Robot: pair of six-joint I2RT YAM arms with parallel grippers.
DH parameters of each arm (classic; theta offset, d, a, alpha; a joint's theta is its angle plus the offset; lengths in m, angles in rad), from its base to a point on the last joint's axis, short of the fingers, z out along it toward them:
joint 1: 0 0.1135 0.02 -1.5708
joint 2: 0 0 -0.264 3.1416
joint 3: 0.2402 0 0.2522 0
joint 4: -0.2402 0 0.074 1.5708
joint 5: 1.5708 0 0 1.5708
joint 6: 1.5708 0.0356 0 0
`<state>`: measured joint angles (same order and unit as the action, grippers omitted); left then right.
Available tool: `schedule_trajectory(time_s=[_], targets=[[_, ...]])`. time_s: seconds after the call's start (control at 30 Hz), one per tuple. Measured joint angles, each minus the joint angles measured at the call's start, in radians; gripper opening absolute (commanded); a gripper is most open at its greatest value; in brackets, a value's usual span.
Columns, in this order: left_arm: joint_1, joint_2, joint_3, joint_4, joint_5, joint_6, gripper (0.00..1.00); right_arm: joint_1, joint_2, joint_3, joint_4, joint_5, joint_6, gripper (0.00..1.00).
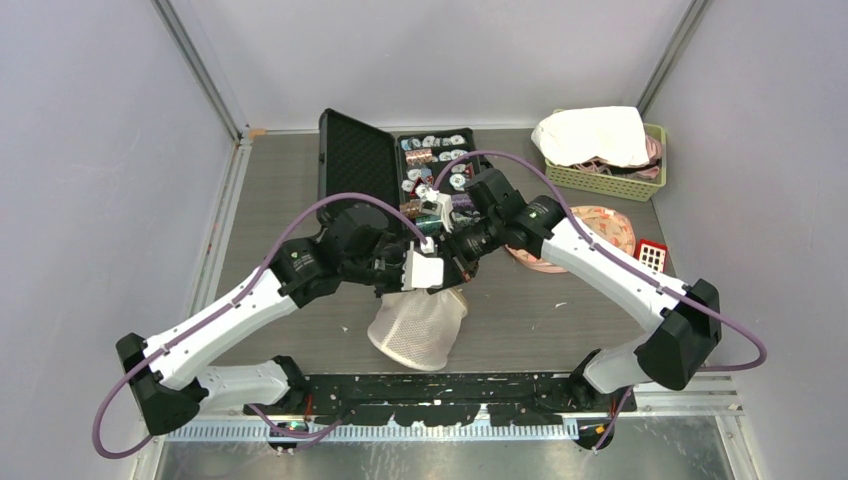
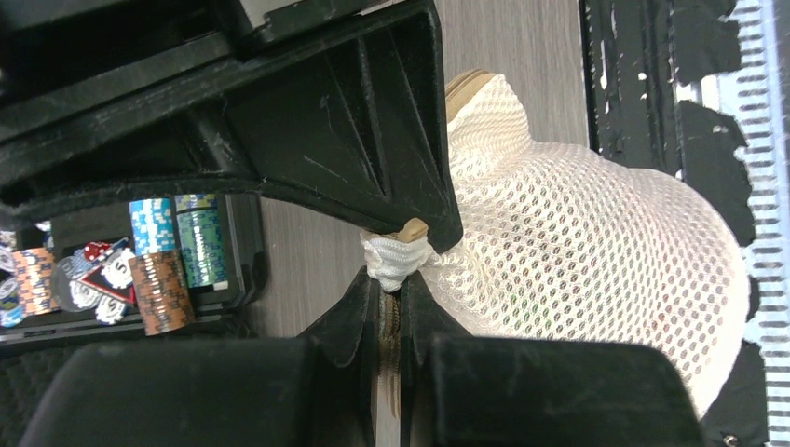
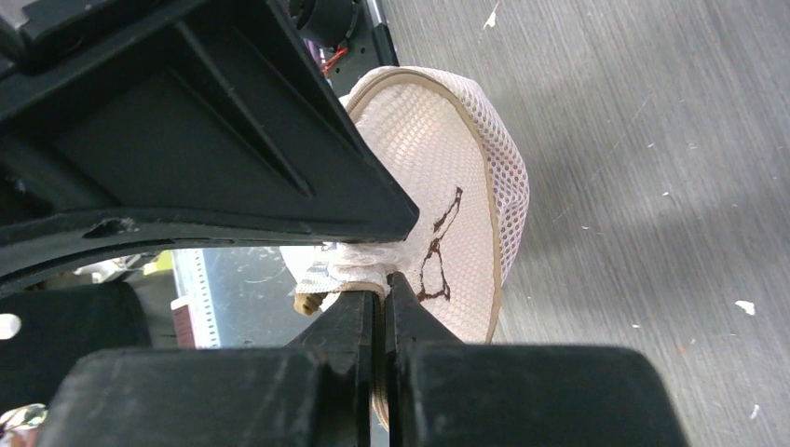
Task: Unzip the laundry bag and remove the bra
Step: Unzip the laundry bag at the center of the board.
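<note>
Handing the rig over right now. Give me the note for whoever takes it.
Grips: left gripper shut on bunched mesh of the laundry bag; right gripper shut on its trimmed edge.
Bag bulging, held at one end by both.
Done: both holds set. Unzipped or not: cannot tell.
Left: unzip, pull the bra out; none seen outside the bag.

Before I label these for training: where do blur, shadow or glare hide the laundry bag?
Top external: even light, sharp, arms cover the top of the laundry bag. Left wrist: mesh crisp, left gripper dark, soft. Right wrist: bag sharp, right gripper blurred, table partly shadowed.
</note>
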<state>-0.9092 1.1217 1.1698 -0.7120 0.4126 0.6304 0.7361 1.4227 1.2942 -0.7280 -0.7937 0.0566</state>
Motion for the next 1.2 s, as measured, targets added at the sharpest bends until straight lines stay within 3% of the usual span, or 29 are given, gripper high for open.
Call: schedule_trajectory(time_s=[0.57, 1.2], targets=[[-0.098, -0.09, -0.075, 0.034, -0.132, 0.142, 0.0, -0.011, 0.096, 0.05, -0.076, -0.154, 0.01, 0.01], [-0.176, -0.036, -0.079, 0.032, -0.261, 0.173, 0.0, -0.009, 0.167, 0.072, -0.138, -0.106, 0.026, 0.01]])
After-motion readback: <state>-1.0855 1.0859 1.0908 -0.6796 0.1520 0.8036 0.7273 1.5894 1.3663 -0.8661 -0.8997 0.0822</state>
